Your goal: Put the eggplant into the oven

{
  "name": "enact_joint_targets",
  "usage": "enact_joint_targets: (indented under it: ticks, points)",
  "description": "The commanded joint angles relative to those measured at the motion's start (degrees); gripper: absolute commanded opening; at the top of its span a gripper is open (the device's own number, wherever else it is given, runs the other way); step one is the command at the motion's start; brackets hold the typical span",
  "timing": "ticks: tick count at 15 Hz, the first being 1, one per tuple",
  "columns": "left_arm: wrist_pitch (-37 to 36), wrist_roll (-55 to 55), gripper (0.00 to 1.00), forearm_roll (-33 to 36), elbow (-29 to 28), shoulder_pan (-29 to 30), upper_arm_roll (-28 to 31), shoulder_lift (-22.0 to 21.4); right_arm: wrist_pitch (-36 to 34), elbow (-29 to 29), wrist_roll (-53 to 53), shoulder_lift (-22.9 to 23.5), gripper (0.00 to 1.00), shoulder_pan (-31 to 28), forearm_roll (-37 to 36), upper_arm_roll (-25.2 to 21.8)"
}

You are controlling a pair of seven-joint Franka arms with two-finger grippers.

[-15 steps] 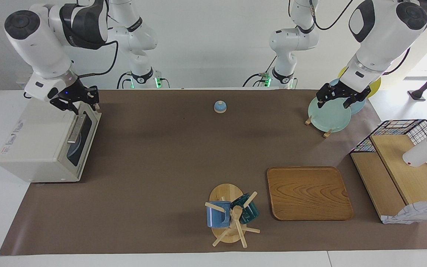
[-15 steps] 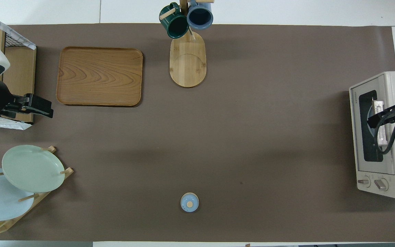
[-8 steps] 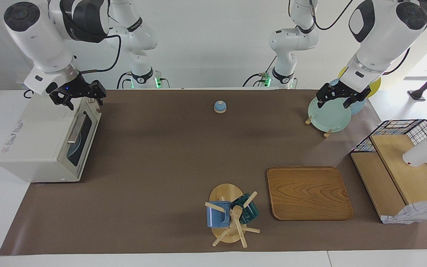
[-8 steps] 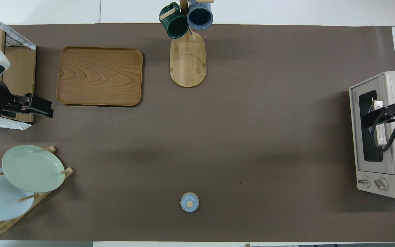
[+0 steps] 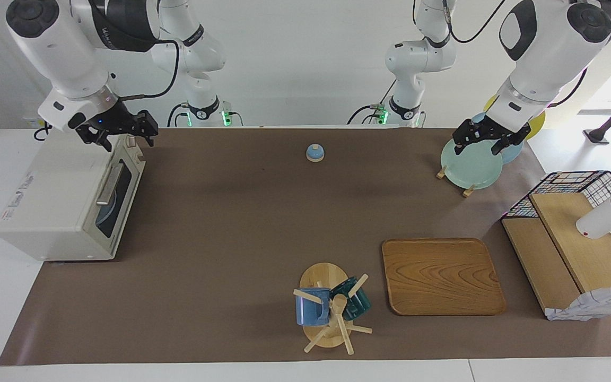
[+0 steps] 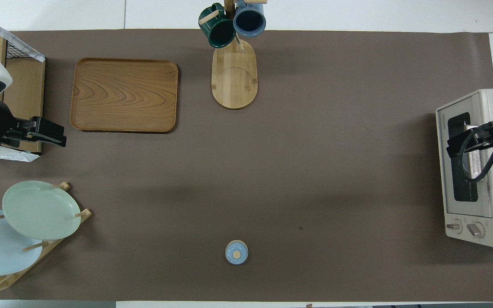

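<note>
The brown table mat (image 5: 220, 223) takes up nearly the whole tabletop. At the right arm's end sits the cream oven (image 5: 67, 204), its dark glass door shut and the bar handle across the front. I can't see the eggplant anywhere on the table; whether it lies inside the oven I cannot tell through the dark glass.

At the left arm's end stands a wooden shelf with a wire basket (image 5: 576, 239), a white bottle (image 5: 605, 217) lying on it. Beside that shelf, toward the middle, lies a wooden tray (image 5: 441, 276), and next to the tray a mug stand (image 5: 324, 302) carries a blue mug (image 5: 311, 310) and a dark green mug (image 5: 356, 300). Nearer the robots, a plate rack holds a pale green plate (image 5: 470, 167) with other plates stacked close to it.

The right gripper (image 5: 120, 135) hangs in the air over the oven's top front edge, its fingers spread wide with nothing between them. The left gripper (image 5: 483, 140) hovers by the wooden shelf, its fingers likewise wide apart and holding nothing.

Smallest of all, a little blue bell (image 5: 314, 153) sits alone near the robots' edge at mid-table.
</note>
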Motion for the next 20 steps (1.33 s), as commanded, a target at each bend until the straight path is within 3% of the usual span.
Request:
enact_joint_targets:
  ticks: [1,20]
  points:
    - [0.77,0.18,1.0,-0.55,-1.44,0.78,-0.51,-1.46,-1.03,2.03,0.6,0.94,1.0,0.87,1.38,-1.33]
    - [0.77,0.18,1.0,-0.55,-1.44,0.78,-0.51,-1.46,0.47,0.89,3.14,-1.52,1.0,2.37,1.38,-2.21]
